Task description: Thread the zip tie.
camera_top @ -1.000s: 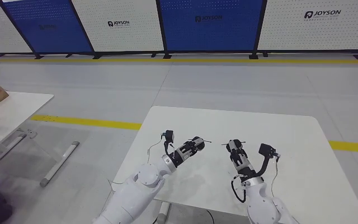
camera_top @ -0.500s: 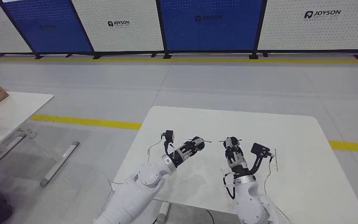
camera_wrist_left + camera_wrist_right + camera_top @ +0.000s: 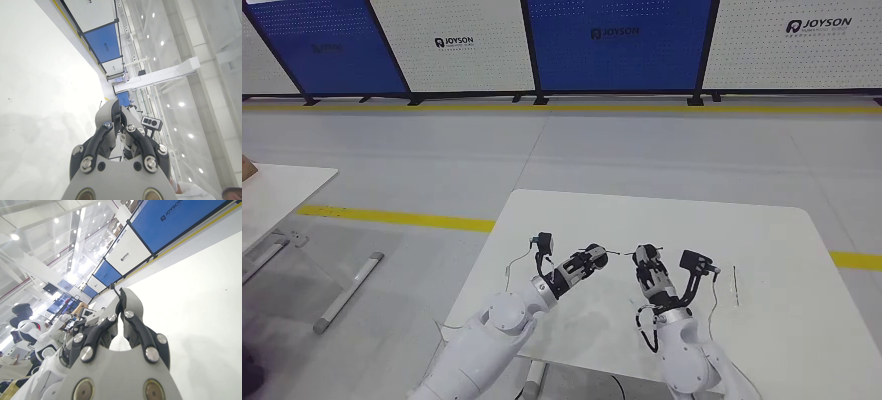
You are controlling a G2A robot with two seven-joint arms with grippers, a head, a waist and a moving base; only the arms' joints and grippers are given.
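Right claw (image 3: 642,252) sliding in toward left claw (image 3: 594,256) above white desk (image 3: 762,230), both pinching shut on thin black plastic zip tie (image 3: 113,286), head poking past right fingertips

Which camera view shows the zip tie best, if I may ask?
The right wrist view: the zip tie pokes out of the right gripper, jaws shut, close up. The top view gives a thin strand; the left wrist view, a faint sliver.
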